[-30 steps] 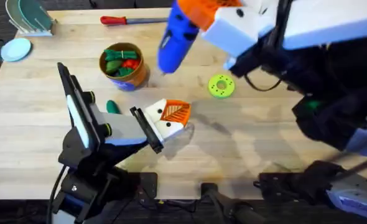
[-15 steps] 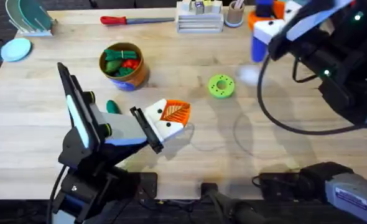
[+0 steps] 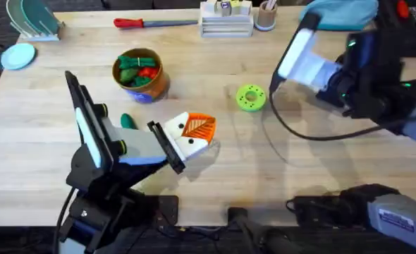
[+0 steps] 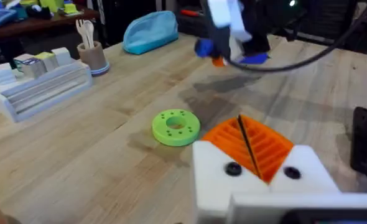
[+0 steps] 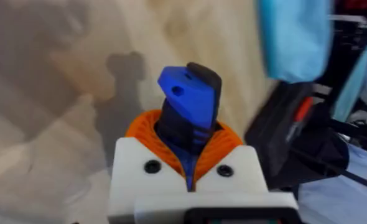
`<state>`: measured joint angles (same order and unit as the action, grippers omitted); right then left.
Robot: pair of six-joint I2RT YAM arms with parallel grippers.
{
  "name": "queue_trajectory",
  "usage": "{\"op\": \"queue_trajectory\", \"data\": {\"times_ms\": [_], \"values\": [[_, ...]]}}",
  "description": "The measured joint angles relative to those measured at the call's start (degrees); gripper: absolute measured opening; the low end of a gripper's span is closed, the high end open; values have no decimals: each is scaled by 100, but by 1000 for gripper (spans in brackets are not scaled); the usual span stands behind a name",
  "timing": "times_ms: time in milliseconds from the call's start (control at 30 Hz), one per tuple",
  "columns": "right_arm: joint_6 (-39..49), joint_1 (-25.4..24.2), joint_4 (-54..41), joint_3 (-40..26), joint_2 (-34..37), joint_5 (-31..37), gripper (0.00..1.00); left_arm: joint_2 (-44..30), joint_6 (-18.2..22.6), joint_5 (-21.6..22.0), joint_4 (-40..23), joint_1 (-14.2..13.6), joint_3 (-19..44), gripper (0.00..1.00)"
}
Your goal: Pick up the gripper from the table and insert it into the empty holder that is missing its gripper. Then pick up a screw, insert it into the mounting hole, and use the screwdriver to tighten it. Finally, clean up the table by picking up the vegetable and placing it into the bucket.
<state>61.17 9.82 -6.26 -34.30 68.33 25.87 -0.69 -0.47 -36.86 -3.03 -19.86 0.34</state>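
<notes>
Pinching the blue powered screwdriver (image 5: 186, 106) in the right gripper (image 5: 186, 142), with the orange ribbed pads (image 5: 143, 127) closing round its body, judging by the wrist view. Holding it well off to the right side of the table (image 3: 215, 183), far from the left arm, presumably to carry the tool clear now that driving looks finished. Appearing far off and blurred in the left wrist view, above the boards.

Resting the left gripper (image 3: 197, 128) low near the middle of the table, with its two orange wedges (image 4: 267, 146) pressing together and showing just a thin dark seam between them. Seating both wedges in the white holder blocks (image 4: 298, 174), each block showing a dark screw head (image 4: 233, 168), so likely counting insertion and tightening as done. Staying put and low, probably to keep the mount steady for the other arm.

Leaving the dark-green toy vegetable (image 3: 127, 121) lying on the wood just beside the left arm, apart from the tan bucket (image 3: 154, 88) farther back, which is already holding green and red toy pieces. Judging the clean-up as not yet done.

Working on pale wooden boards. Sharing the surface with a light-green holed disc (image 3: 251, 97), a red-handled file (image 3: 134, 22), a white slotted tray (image 3: 225, 21), a cup of utensils (image 4: 90, 53), a pale-blue dish (image 3: 17, 56) and a light-blue pouch (image 4: 149, 31).
</notes>
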Motion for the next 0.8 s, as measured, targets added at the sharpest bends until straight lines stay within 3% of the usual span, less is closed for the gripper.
{"op": "queue_trajectory", "data": {"times_ms": [367, 533, 800], "values": [[390, 60, -418, 0, 971, 146, 21, 2, 0, 14, 2, 0, -2, 5], [430, 247, -460, -48, 1153, 209, 177, 2, 0, 26, 2, 0, -2, 5], [560, 430, -353, -215, 1209, 454, 952, 0, 0, 43, 2, 0, -2, 5]]}}
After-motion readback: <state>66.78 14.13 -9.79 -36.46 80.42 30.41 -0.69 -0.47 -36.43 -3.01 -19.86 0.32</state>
